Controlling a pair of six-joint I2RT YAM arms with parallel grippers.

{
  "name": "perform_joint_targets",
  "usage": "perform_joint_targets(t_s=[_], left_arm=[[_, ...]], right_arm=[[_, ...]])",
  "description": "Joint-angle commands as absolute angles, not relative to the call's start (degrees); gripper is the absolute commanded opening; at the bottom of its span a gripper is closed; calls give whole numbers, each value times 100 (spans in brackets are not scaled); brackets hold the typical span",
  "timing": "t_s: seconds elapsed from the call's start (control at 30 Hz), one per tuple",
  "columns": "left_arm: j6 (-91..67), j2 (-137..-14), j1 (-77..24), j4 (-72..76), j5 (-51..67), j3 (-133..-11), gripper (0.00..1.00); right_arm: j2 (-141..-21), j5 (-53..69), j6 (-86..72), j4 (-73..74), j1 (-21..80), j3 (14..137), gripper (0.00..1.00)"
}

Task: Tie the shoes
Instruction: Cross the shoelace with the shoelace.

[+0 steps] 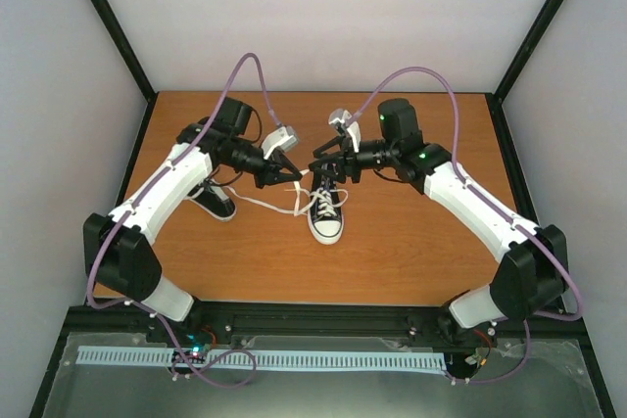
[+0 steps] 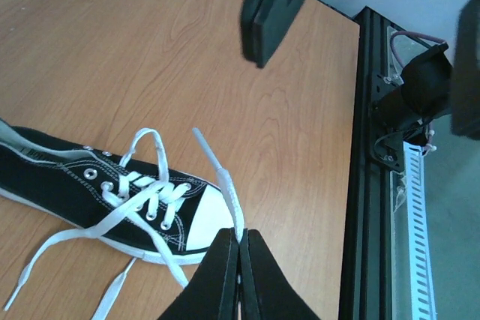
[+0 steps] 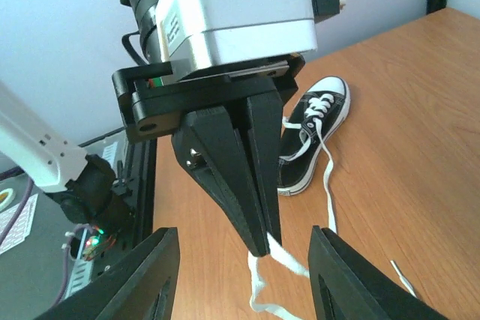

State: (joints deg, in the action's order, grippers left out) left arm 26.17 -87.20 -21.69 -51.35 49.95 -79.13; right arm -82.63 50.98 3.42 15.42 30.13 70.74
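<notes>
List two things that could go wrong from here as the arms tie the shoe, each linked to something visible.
1. The left gripper pinches the lace only at its very fingertips, so a tug could pull it free.
2. The right gripper stands open close around the left one's tips; closing may strike them rather than catch the lace.
3. Nothing pins the shoe, so pulling might drag it.

Left hand (image 3: pixel 261 241) and lace (image 3: pixel 289 260) fill the right hand's (image 1: pixel 316 165) gap.
</notes>
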Motion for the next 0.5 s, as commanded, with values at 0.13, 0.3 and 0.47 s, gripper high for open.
perform_joint_targets(t_s=[0.13, 0.3, 0.47], left_arm=[[2940, -8713, -2294, -5200, 5594, -8278, 1], [3241, -8763, -2352, -5450, 5901, -8348, 1], [3251, -8838, -2462, -5466, 5845, -8440, 1]], right_arm=[[-8518, 6482, 1121, 1851, 2528, 7071, 49], [-8681, 6430, 1130, 1986, 2472, 6997, 49], [-8711, 6446, 1025, 1690, 2492, 6923, 49]])
